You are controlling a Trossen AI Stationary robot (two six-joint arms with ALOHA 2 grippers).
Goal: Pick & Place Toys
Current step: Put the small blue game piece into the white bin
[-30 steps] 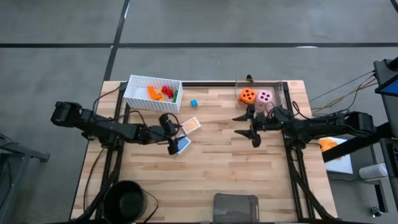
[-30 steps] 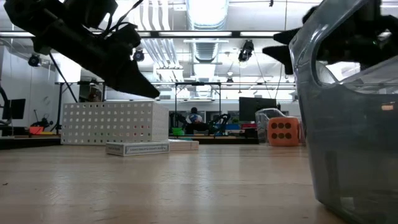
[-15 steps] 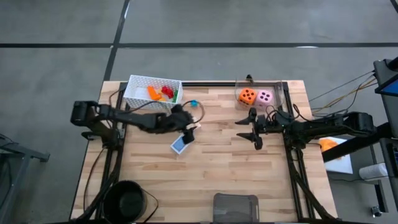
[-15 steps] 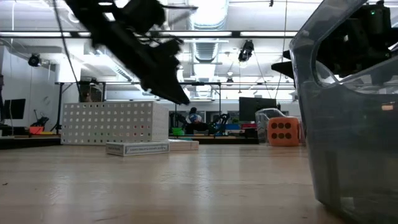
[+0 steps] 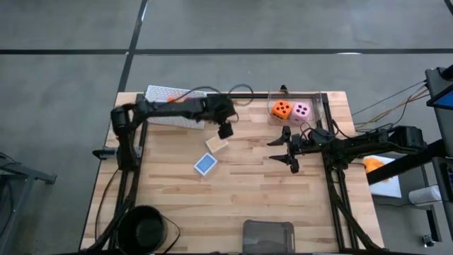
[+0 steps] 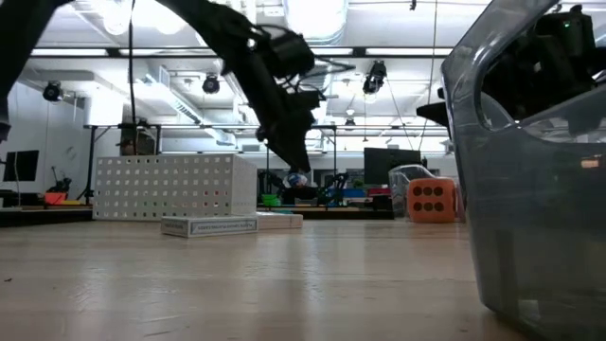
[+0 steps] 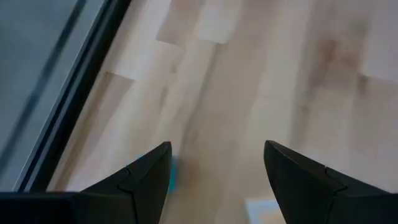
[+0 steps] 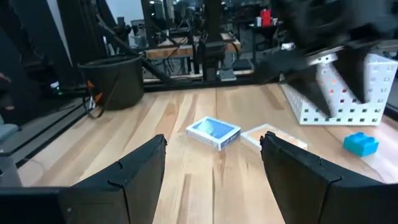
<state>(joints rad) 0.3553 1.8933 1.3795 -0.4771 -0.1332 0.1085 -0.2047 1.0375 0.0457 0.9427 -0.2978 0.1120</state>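
Note:
My left gripper is open and hangs above the teal brick near the table's far edge. In the left wrist view only a sliver of the brick shows beside one finger. The blue card and the peach card lie flat on the table. The orange die and the pink die sit at the far right. My right gripper is open and empty, right of the cards. My left arm hides the bricks in the white basket.
The white basket stands at the far left, under my left arm. A grey tray sits at the near edge and fills the right of the low view. A black round bin is at the near left. Bare wood lies between the cards and the tray.
My left gripper has moved away from the cards, toward the table's far edge and to the right, and now hangs over the teal brick. Its arm now lies across the basket. Both cards have stayed where they were.

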